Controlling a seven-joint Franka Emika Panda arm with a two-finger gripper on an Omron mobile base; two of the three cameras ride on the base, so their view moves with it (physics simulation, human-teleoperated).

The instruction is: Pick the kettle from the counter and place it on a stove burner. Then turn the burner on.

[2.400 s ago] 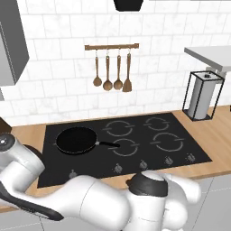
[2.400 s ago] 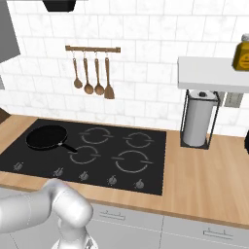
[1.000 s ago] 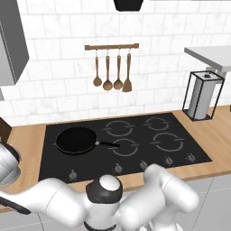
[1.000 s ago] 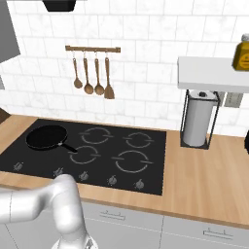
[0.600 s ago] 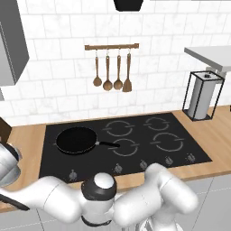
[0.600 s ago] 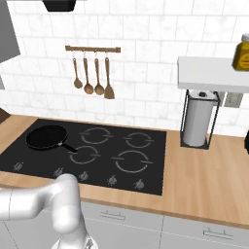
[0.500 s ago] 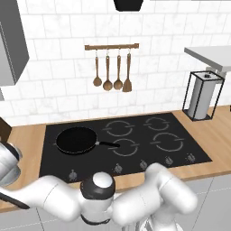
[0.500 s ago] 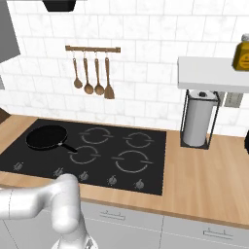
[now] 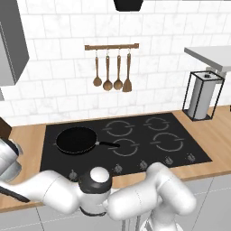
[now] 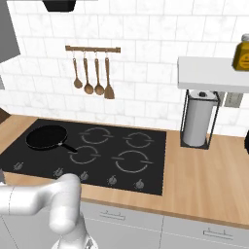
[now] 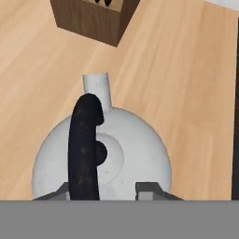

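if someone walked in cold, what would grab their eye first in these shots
Probably the shiny kettle close up in the hand view, its dark arched handle running toward the camera, sitting on the wood counter below a wooden box. Next, the black frying pan on the cooktop's far-left burner, under the hanging wooden utensils.

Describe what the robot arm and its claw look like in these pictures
The arm is glossy white, built of thick rounded segments with dark grey bands at the joints and a round white cap on one joint. No cables or markings show. The claw shows as two small dark grey finger tips in the hand view.
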